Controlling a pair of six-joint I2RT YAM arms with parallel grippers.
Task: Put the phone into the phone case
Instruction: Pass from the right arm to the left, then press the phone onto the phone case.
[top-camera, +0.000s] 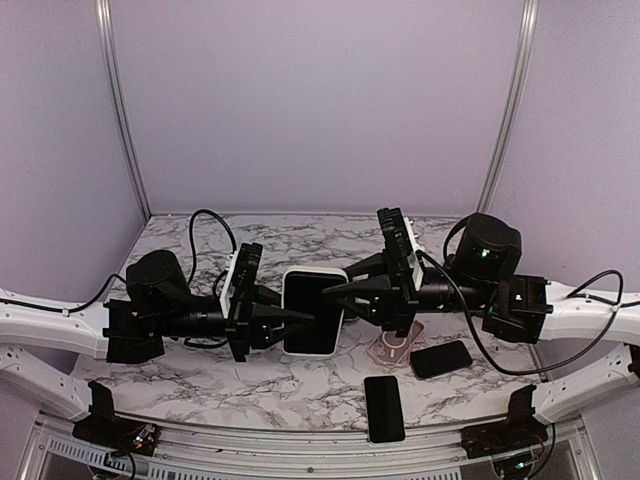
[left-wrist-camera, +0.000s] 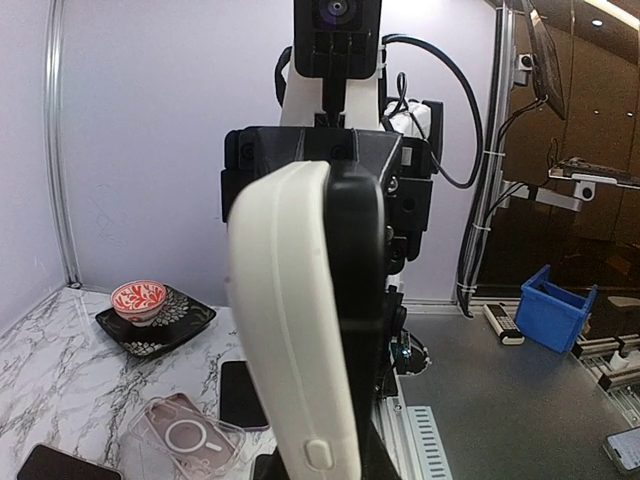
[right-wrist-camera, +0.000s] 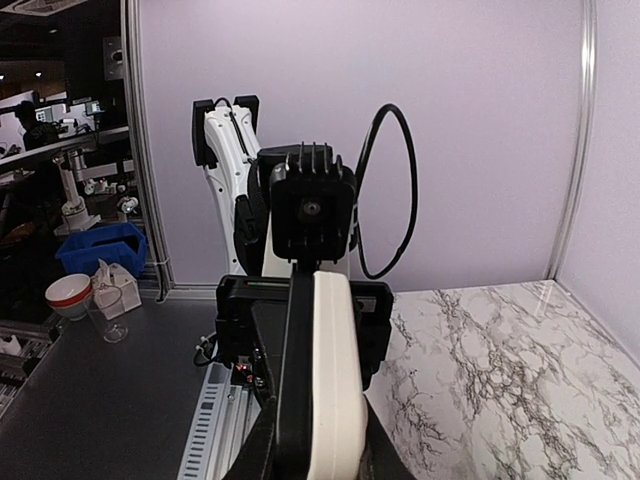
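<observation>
Overhead, I see the black slab phone framed by the white rounded plastic phone case at frame centre. It is held off the marble table between the left gripper and right gripper, each clamped on the case's edge. Only my left wrist view shows the red-patterned bowl, at lower left.

The phone is sitting in the phone case, hanging above the table between the left gripper and right gripper. To its right a spare case is lying, a second phone beside it and a third phone nearer.
</observation>
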